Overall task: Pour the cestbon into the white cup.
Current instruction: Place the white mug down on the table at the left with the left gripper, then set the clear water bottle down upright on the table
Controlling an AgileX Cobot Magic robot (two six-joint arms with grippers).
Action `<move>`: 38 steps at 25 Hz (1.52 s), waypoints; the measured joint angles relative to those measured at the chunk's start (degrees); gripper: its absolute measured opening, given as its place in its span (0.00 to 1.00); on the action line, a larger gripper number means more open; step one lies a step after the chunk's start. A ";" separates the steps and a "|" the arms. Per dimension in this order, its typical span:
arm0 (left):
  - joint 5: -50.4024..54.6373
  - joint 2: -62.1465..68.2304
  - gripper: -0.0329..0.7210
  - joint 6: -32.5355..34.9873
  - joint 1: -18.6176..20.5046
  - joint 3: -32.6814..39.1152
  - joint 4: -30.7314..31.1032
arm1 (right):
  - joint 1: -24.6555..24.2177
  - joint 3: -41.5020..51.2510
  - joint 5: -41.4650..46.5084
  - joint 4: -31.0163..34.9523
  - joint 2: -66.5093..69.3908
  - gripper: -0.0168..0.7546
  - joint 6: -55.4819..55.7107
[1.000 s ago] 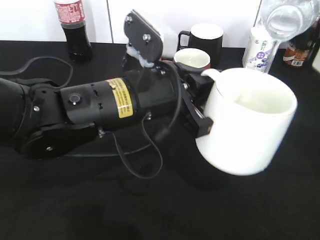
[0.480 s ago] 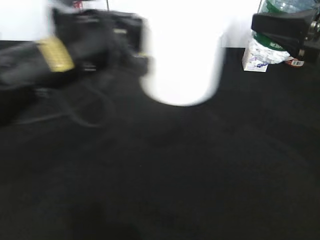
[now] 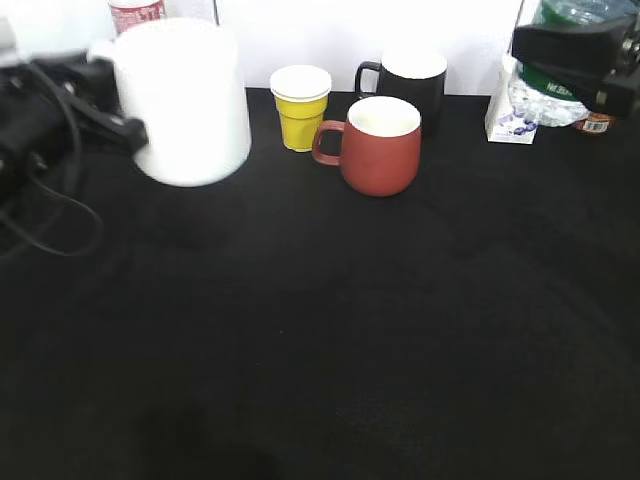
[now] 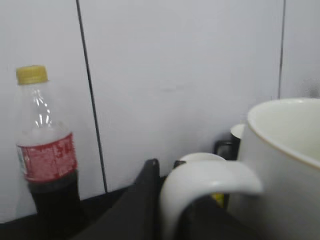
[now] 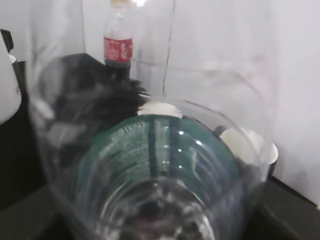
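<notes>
Both grippers loaded: left gripper (image 3: 125,128) holds white cup (image 3: 185,100); right gripper (image 3: 575,55) holds cestbon (image 5: 150,165).

No word or number can be made out for certain. The cola bottle (image 4: 46,160) carries a red label with white marks too blurred to read, the cestbon (image 5: 150,165) a green label with fine illegible print, and the carton (image 3: 515,112) a purple mark, also unreadable.
</notes>
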 joint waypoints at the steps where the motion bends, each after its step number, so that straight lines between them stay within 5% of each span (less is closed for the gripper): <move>1: -1.91 2.90 0.12 0.46 0.00 0.00 -2.17 | 0.00 0.00 0.05 0.12 0.00 0.65 0.00; 7: -2.10 17.75 0.13 4.55 0.00 -5.85 -10.61 | 0.00 0.00 0.05 0.29 0.00 0.65 0.00; 13: -2.20 26.92 0.13 4.67 2.21 -14.76 -11.32 | 0.00 0.00 0.09 0.29 0.00 0.65 0.00; 19: -3.57 29.06 0.17 4.19 2.65 -16.03 -11.29 | 0.00 0.00 0.74 0.29 0.00 0.65 0.00; 23: -6.16 28.96 0.45 3.79 2.67 -10.15 -11.50 | 0.00 0.00 0.95 0.29 0.00 0.65 0.00; 32: -6.46 7.26 0.46 3.09 2.67 11.76 -7.15 | 0.00 0.00 17.78 15.32 1.32 0.65 -0.38; 38: 0.38 -5.50 0.46 0.28 2.67 12.26 2.13 | 0.00 0.00 10.85 17.72 16.80 0.65 -10.97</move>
